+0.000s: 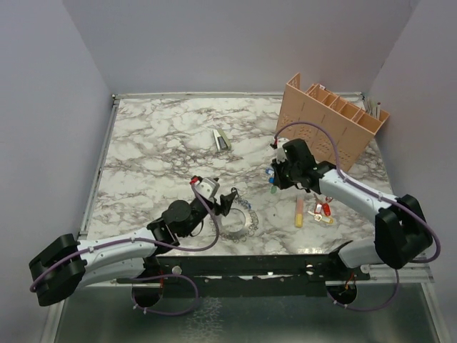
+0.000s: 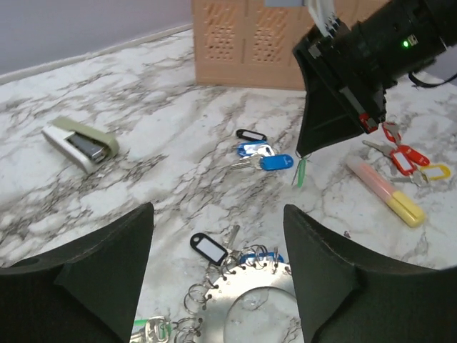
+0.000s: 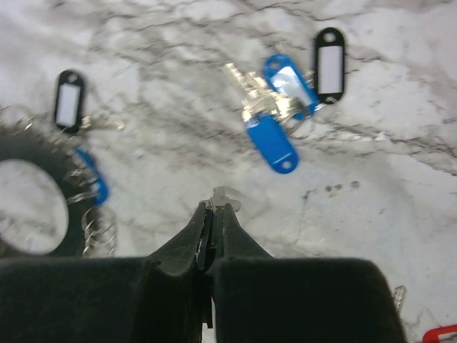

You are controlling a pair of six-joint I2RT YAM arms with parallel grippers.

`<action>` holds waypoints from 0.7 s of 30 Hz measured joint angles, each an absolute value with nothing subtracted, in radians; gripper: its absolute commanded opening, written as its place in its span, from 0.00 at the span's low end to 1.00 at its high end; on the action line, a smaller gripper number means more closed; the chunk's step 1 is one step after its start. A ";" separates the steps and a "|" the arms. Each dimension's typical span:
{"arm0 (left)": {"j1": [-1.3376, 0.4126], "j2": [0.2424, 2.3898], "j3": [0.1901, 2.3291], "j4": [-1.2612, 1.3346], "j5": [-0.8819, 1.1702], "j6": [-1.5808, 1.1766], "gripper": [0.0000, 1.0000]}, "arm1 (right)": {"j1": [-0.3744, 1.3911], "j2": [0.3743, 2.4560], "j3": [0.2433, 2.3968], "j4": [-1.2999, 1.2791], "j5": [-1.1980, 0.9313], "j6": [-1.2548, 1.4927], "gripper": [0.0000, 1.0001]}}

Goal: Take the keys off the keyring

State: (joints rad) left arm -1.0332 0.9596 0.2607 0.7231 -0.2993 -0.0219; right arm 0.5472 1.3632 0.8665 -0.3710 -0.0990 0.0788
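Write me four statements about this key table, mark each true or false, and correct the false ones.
1. The left tool stands open by the big ring. True.
2. The right tool is wide open. False: it is shut, and it seems to pinch a small green key.
3. The stapler sits inside the peach rack. False: it lies on the table, well apart from the rack.
4. Some blue-tagged keys lie on the table, off the big ring. True.
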 measured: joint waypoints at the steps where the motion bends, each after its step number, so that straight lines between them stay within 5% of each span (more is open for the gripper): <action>1: -1.026 0.941 0.255 0.710 -0.330 -0.033 0.78 | 0.534 1.390 0.865 -0.349 -0.075 0.085 0.06; 10: -0.953 0.909 0.222 0.624 -0.476 -0.134 0.92 | 0.498 1.536 0.885 -0.206 0.039 0.116 0.58; 13: -0.951 0.908 0.222 0.598 -0.508 -0.159 0.99 | 0.498 1.522 0.879 -0.192 0.068 0.131 0.66; 16: -0.951 0.879 0.222 0.562 -0.552 -0.197 0.99 | 0.498 1.447 0.859 -0.189 0.089 0.158 0.77; 19: -0.951 0.788 0.232 0.487 -0.606 -0.263 0.99 | 0.498 1.293 0.838 -0.207 0.102 0.179 0.98; 21: -0.951 0.714 0.267 0.397 -0.645 -0.327 0.99 | 0.498 1.162 0.830 -0.215 0.121 0.202 1.00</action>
State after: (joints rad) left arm -0.9508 0.7139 0.2668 0.3965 -0.6453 -0.3271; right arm 0.4980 1.1618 0.8295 -0.2146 0.1215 0.2024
